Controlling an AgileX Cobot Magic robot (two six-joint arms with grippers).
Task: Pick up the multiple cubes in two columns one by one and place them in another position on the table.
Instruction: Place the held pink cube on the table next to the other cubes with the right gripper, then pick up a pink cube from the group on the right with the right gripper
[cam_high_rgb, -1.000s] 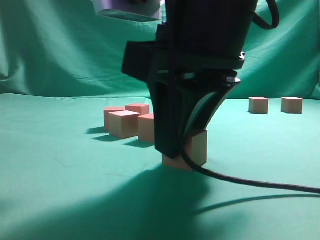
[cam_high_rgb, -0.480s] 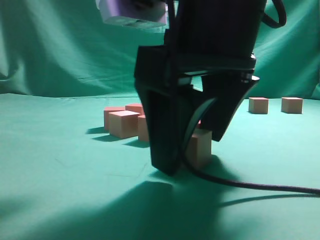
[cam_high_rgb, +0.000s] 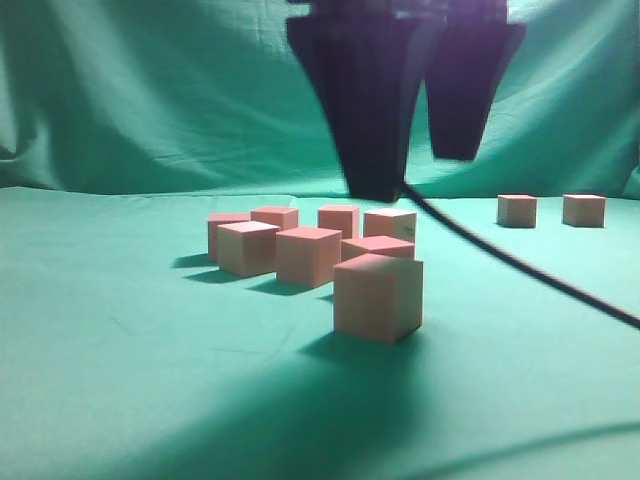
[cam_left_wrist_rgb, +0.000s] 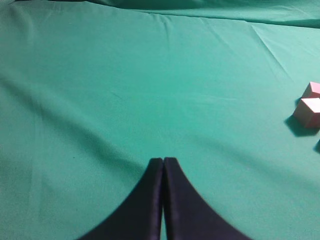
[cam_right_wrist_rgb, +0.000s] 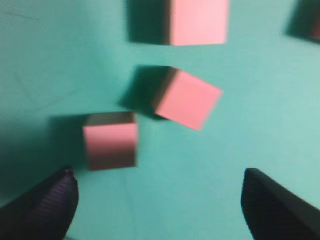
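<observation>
Green cloth backdrop (cam_high_rgb: 120, 90) hangs behind; the table (cam_high_rgb: 120, 380) is covered in the same teal-green cloth, slightly wrinkled. A cluster of pink-red cubes (cam_high_rgb: 300, 245) sits mid-table, roughly two rows running away from the exterior camera, seven or so visible. Nearest cube (cam_high_rgb: 377, 297) stands alone at the front of the cluster, flat on the cloth, turned a little off square, nothing touching it. Two further cubes (cam_high_rgb: 550, 210) rest well apart at far right, side by side with a gap between. Right end effector (cam_high_rgb: 412, 150) hangs above the cluster, blurred, fingers spread wide with nothing between them; the right wrist view looks straight down past both fingertips (cam_right_wrist_rgb: 42, 210) at three cubes below, the closest (cam_right_wrist_rgb: 110, 140) just ahead of the left tip. A dark cable (cam_high_rgb: 520, 270) trails from it across the table to the right. Left end effector (cam_left_wrist_rgb: 163, 167) is parked low over bare cloth, fingers pressed together, empty; two cubes (cam_left_wrist_rgb: 310, 107) show at its right edge. Judgement: a placement looks just finished, front cube set down and released. Next move likely calls for travelling to the pair at far right, centring the open fingers over one cube, descending square to its faces, closing without nudging its neighbour.
</observation>
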